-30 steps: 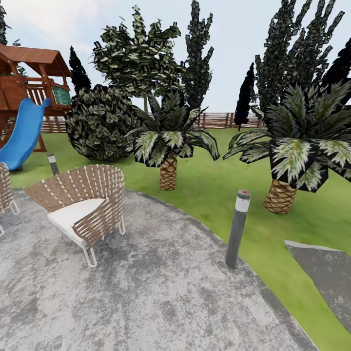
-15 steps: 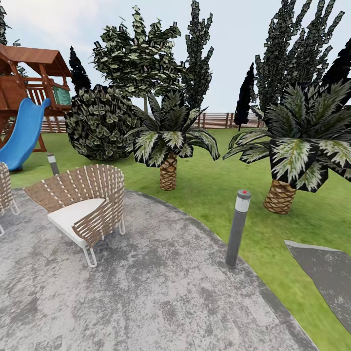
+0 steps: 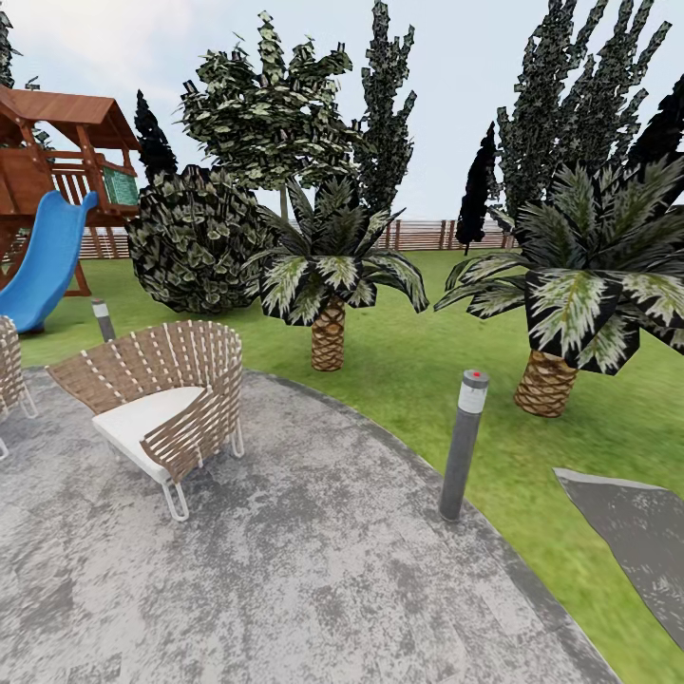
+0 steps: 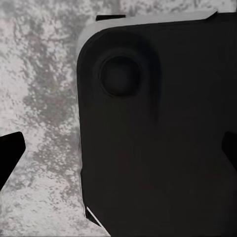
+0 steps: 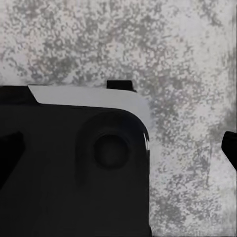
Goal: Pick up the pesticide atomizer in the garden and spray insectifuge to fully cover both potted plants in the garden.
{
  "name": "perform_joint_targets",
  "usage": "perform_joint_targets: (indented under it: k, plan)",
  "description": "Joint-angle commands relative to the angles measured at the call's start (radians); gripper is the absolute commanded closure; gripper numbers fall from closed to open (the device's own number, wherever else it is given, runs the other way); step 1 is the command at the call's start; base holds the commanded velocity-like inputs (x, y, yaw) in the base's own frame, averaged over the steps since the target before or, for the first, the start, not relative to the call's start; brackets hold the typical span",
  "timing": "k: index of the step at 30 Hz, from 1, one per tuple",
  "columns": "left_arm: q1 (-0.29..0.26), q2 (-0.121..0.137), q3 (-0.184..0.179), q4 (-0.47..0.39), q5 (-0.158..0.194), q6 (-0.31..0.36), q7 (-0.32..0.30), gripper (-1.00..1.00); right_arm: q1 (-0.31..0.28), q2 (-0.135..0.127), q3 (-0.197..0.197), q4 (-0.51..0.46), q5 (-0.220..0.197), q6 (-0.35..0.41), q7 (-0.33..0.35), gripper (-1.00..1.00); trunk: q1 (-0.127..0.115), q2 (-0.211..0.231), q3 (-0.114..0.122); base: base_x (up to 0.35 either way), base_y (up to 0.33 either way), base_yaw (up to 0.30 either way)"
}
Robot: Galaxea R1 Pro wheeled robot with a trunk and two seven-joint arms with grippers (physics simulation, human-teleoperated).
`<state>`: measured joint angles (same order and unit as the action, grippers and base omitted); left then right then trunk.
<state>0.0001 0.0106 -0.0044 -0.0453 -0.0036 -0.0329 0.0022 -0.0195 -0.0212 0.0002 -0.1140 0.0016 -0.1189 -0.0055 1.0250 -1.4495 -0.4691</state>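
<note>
The pesticide atomizer and the potted plants are out of view. The head view takes in the garden: green lawn, a round grey patio under me and a slatted fence at the back. In the left wrist view my left gripper hangs open over the patio and my black base, its dark fingertips far apart with nothing between them. In the right wrist view my right gripper is open as well, above the base and the speckled paving.
A wicker chair stands on the patio at left, with another at the frame edge. A grey bollard light marks the patio rim. Two palms, a round bush, a blue slide and a paver lie beyond.
</note>
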Motion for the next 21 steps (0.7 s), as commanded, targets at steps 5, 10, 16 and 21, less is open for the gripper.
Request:
perform_joint_targets:
  k: [5,10,16,21]
  plan:
    - [0.000,0.028,0.000,-0.016,-0.001,-0.030,0.006,-1.00,0.000,-0.028,-0.005,-0.028,-0.001,-0.032,-0.001,-1.00,0.000,0.000,-0.001,0.000,0.000,0.000]
    - [-0.017,0.103,0.004,-0.023,0.003,-0.341,0.008,-1.00,-0.003,-0.083,-0.007,-0.292,-0.002,-0.258,-0.001,-1.00,0.000,0.000,-0.001,0.000,0.000,0.000]
    - [-0.077,0.132,0.006,-0.105,0.003,-0.358,0.007,-1.00,-0.005,-0.085,-0.007,-0.383,-0.004,-0.281,-0.001,-1.00,0.000,0.000,-0.001,0.000,0.000,0.000]
    - [-0.106,0.128,0.009,-0.208,0.013,-0.358,0.008,-1.00,-0.009,-0.083,-0.006,-0.425,-0.007,-0.285,0.000,-1.00,0.000,0.000,-0.001,0.000,0.000,0.000]
